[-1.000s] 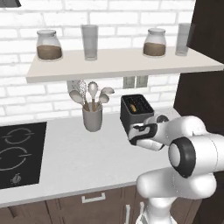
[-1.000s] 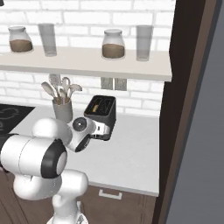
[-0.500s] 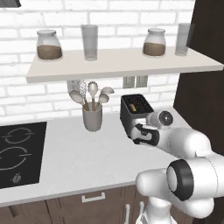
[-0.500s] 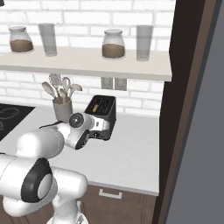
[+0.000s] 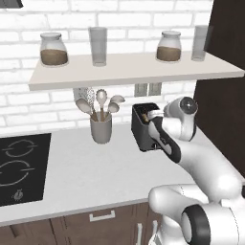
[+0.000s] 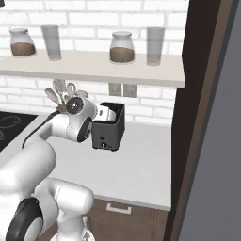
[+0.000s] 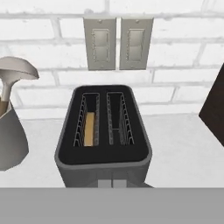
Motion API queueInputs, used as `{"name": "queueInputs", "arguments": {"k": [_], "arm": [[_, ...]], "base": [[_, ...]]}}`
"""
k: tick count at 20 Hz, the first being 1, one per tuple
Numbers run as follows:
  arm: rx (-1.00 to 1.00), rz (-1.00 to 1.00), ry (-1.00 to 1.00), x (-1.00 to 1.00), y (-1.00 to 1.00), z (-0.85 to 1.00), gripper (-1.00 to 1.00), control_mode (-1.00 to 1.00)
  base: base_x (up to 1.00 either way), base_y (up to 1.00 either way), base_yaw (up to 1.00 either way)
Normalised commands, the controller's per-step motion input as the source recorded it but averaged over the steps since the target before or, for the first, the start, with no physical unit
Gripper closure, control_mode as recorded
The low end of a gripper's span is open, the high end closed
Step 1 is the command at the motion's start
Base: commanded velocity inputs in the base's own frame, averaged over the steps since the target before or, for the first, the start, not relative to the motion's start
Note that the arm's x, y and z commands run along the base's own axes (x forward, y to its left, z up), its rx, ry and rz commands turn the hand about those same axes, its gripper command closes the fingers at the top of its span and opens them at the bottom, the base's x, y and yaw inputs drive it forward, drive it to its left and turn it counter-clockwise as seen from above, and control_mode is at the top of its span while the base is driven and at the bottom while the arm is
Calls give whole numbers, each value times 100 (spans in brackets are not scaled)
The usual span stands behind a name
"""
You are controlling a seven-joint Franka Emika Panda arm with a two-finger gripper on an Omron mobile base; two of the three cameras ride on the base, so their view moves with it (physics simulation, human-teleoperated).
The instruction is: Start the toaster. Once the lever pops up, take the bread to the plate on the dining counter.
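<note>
Bread (image 7: 89, 128) stands on edge in the left slot of the toaster (image 7: 104, 135), deep between the wires. It is probably light, stiff and crumbly; pinch its top edge gently. Whether the gripper is spread, I cannot tell.

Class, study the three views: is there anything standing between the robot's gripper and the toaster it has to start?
Nothing visible does. In the hand view the toaster sits directly below the camera with its slots unobstructed and the bread in the left slot. The utensil cup stands off to the side, apart from the toaster. The fingertips themselves cannot be made out.
</note>
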Motion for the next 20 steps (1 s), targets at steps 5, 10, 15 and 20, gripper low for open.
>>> {"name": "queueInputs", "arguments": {"k": [5,10,15,20], "arm": [[0,0,0,-40,5,43,-100,-100],[0,0,0,-25,24,-3,-100,-100],[0,0,8,-4,14,6,-100,-100],[0,0,16,0,8,9,-100,-100]], "base": [[0,0,0],[0,0,0],[0,0,0],[0,0,0]]}}
